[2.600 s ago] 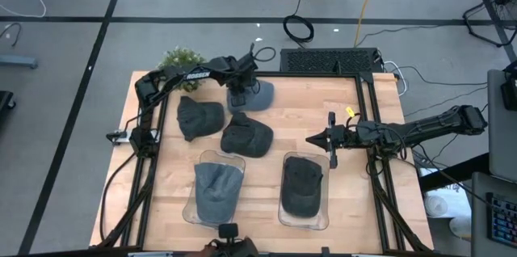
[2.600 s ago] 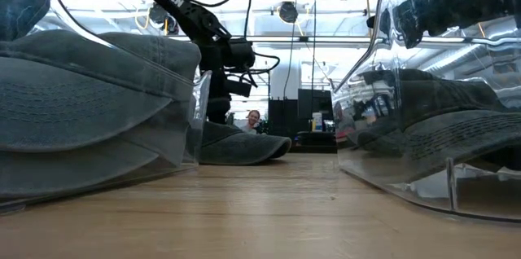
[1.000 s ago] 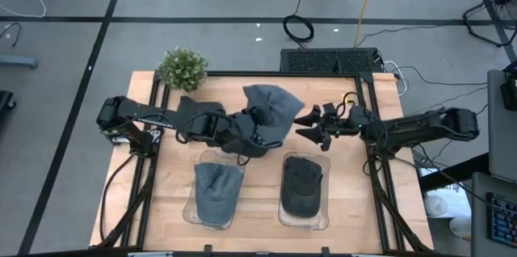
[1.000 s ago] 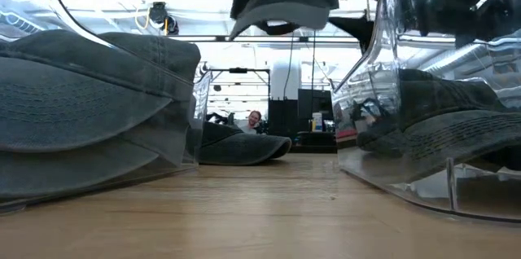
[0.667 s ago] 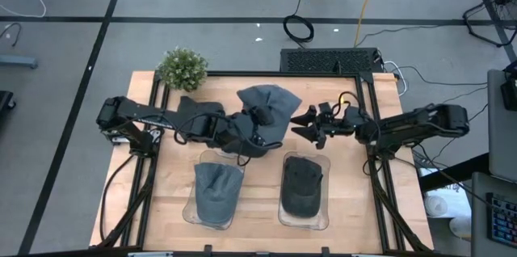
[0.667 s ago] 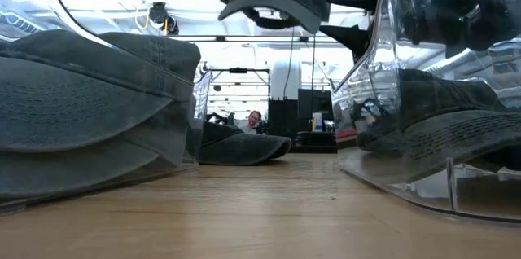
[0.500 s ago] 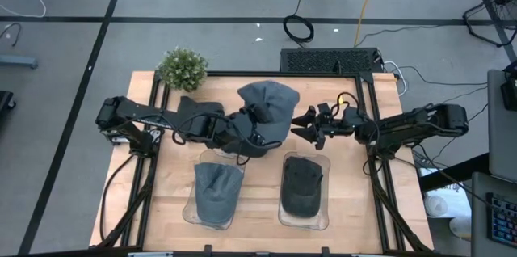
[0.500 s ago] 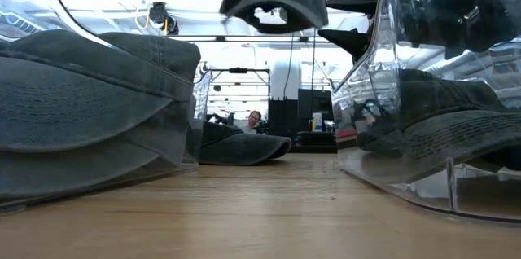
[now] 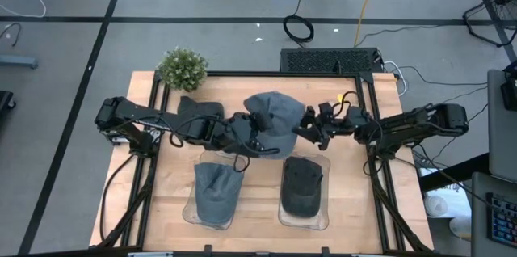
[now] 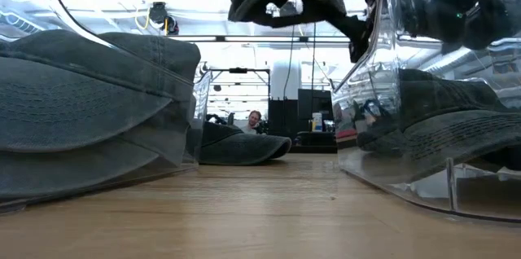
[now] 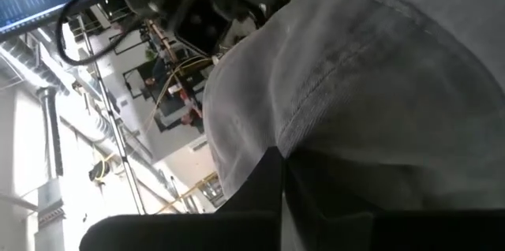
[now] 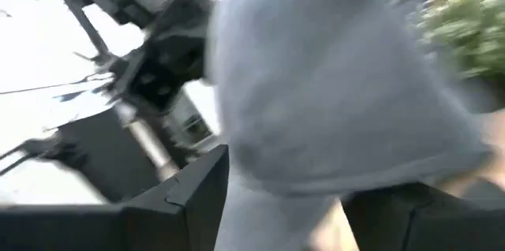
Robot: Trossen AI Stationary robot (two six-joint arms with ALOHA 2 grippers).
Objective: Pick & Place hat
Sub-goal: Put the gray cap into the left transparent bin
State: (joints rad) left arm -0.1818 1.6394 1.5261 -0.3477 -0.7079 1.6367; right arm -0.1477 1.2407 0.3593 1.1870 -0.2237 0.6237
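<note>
Grey cap (image 9: 275,115) aloft, left gripper (image 9: 257,125) clamped on it; right gripper (image 9: 310,124) open around its edge. I judge handover next: close right, release left.

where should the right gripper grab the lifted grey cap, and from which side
Probably the free rim of the grey cap facing the right gripper, coming in level from the right. The left gripper holds the cap's other side in mid-air, so that near edge hangs exposed and thin enough to pinch.
</note>
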